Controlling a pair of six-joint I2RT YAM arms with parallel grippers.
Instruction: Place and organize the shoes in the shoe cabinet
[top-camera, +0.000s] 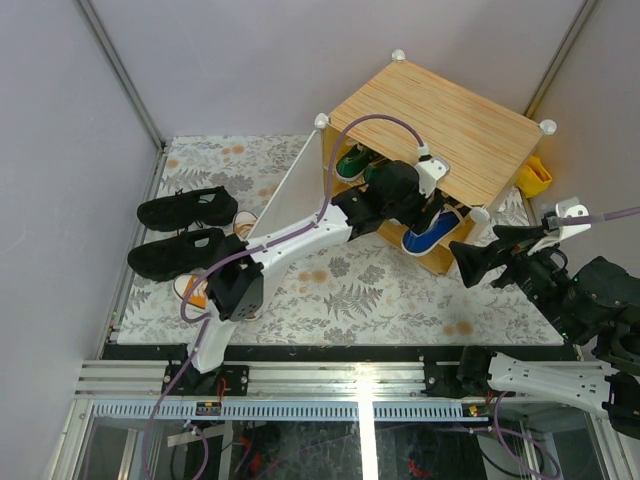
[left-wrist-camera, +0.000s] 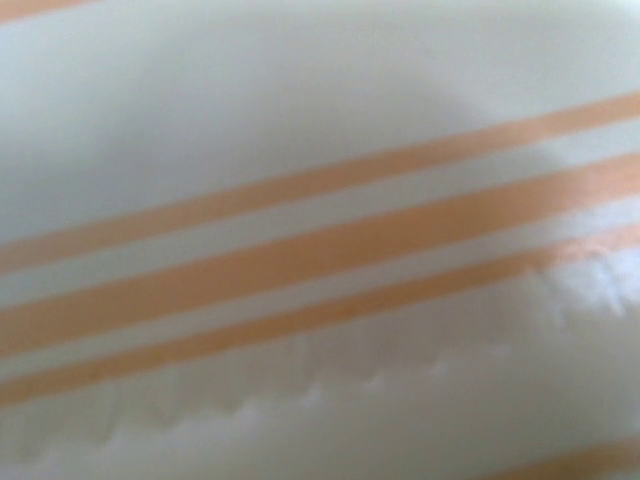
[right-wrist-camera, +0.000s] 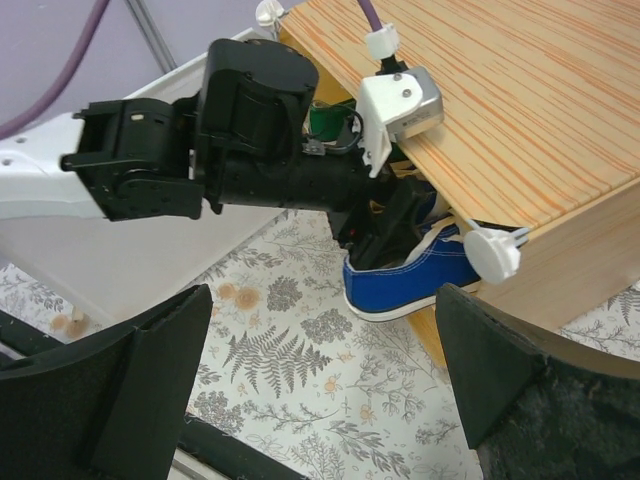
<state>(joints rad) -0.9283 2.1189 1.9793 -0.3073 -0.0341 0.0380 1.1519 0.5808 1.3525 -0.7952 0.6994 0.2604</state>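
Note:
The shoe cabinet (top-camera: 440, 125) stands at the back right with its white door (top-camera: 290, 195) swung open. My left gripper (top-camera: 428, 212) reaches into its front and is open at the collar of a blue shoe (top-camera: 435, 232), whose heel sticks out of the lower shelf. The right wrist view shows this gripper (right-wrist-camera: 385, 228) on the blue shoe (right-wrist-camera: 410, 275). A green shoe (top-camera: 352, 162) sits inside at the left. Two black shoes (top-camera: 185, 208) lie on the mat at the left. An orange shoe (top-camera: 193, 291) is partly hidden under my left arm. My right gripper (top-camera: 487, 250) is open and empty, right of the cabinet front.
A yellow object (top-camera: 533, 177) sits behind the cabinet's right corner. The flowered mat (top-camera: 380, 290) covers the floor. A white corner knob (right-wrist-camera: 492, 252) juts out near the blue shoe. The left wrist view is a blur of white with orange stripes.

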